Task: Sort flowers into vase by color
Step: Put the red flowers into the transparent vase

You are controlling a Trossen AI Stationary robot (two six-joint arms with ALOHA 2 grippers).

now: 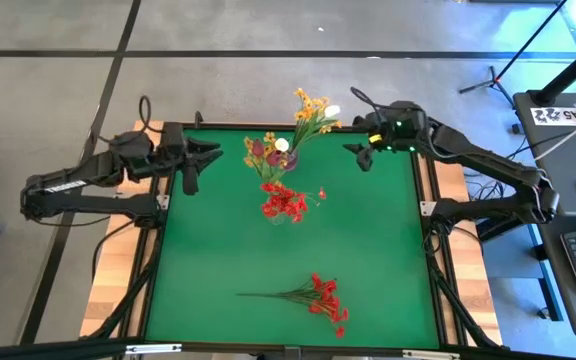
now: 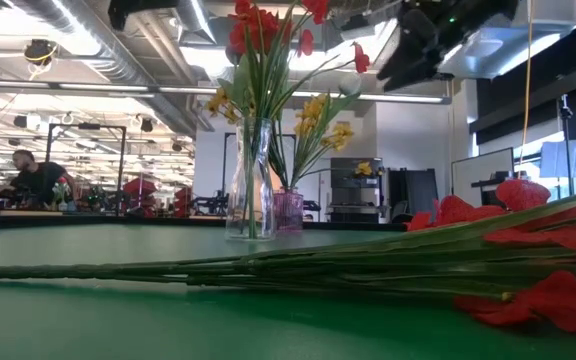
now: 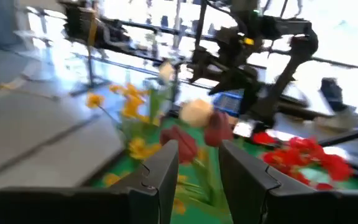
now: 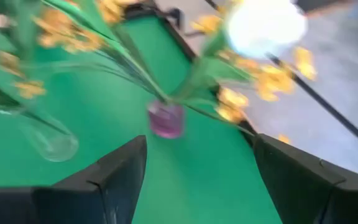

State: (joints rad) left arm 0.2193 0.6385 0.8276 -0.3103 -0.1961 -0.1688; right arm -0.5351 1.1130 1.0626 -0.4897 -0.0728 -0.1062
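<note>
Lying flat on the near part of the green table (image 1: 388, 250), a bushy red spray (image 1: 323, 297) was seen with its thin green stems stretched toward the left arm's side and its red blooms bunched at the other end. Toward the far edge, a clear glass vase (image 2: 249, 180) held red flowers (image 1: 285, 203) on long green stems, and just beside it a small purple vase (image 4: 166, 119) held yellow-orange sprays (image 1: 313, 110) fanning out over the table's far edge. White buds (image 1: 282, 145) and dark red-pink buds (image 1: 257, 150) were seen close to the purple vase, though which vase held them could not be told.

The left gripper (image 1: 208, 155) hung over the far left part of the table, its fingers a little apart and holding nothing. The right gripper (image 1: 360, 153) hung over the far right part, beside the yellow-orange sprays, its fingers spread wide and empty.

In the low view the tops of the red flowers were cut off by the frame, and the lying spray filled the foreground, hiding part of the table behind it. Both wrist views were smeared, but flowers and stems could still be made out.
</note>
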